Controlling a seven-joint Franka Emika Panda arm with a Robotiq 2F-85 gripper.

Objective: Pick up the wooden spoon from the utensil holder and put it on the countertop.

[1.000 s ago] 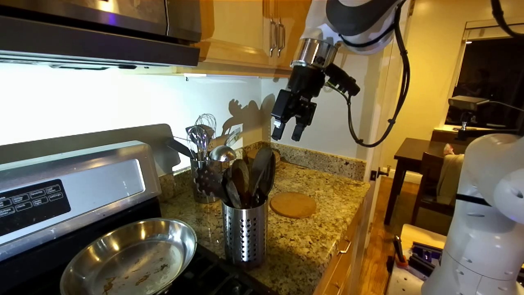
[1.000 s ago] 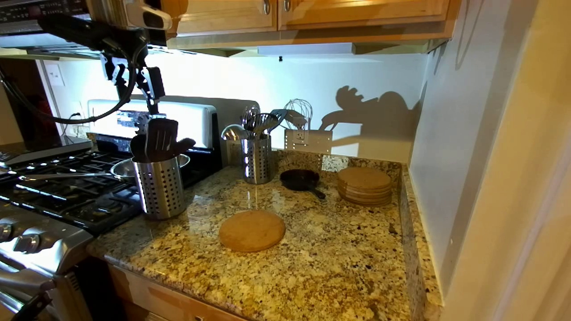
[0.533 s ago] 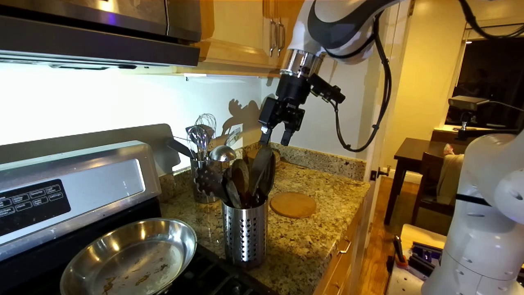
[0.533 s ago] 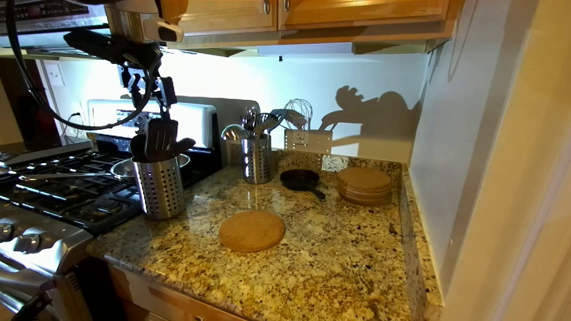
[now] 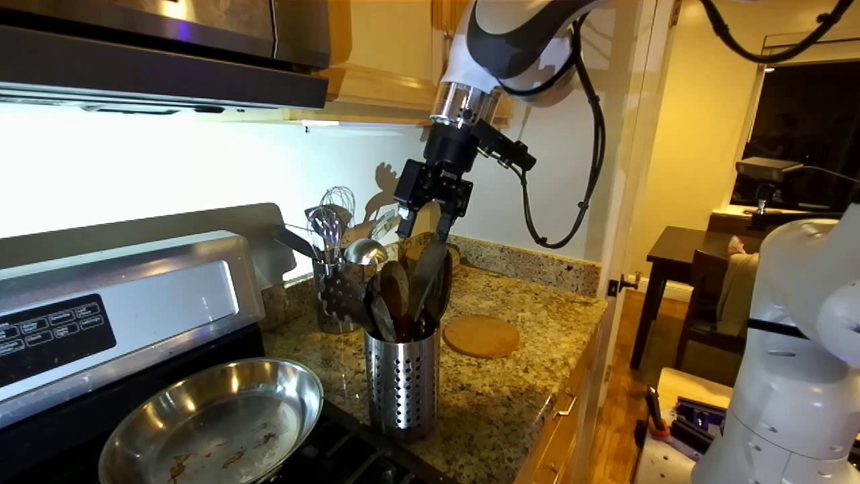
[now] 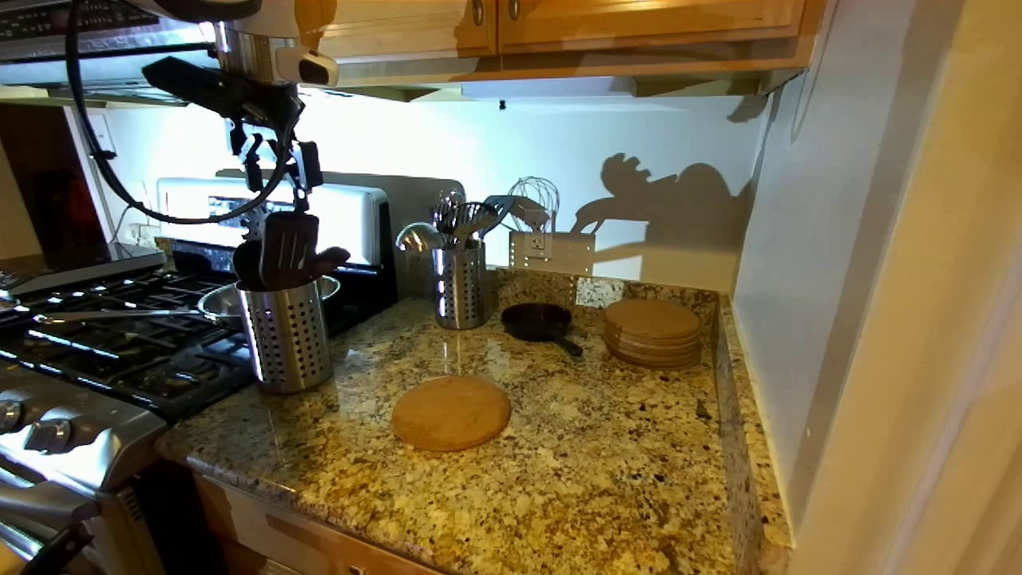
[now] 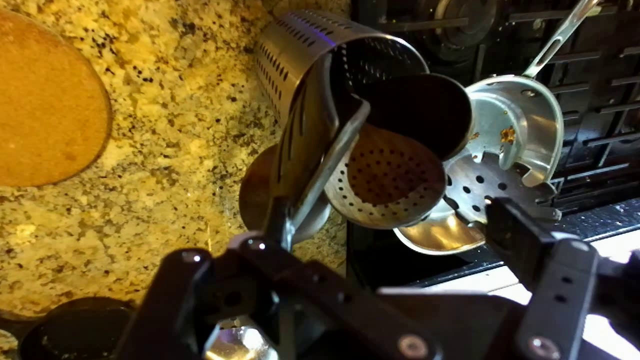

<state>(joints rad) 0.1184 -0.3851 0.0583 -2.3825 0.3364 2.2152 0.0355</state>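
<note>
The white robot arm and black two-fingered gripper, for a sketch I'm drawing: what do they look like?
The smooth, rounded white robot arm has a curved dark grey panel and a shiny silver metal collar near its end. The angular black two-fingered gripper carries a pale marking too small to read. Beside it are a boxy black attachment and a looping black cable.

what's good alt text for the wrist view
Open gripper above utensils standing in a perforated metal utensil holder. A round tan board lies on the speckled countertop at picture left; a pan sits on the stove at right.
</note>
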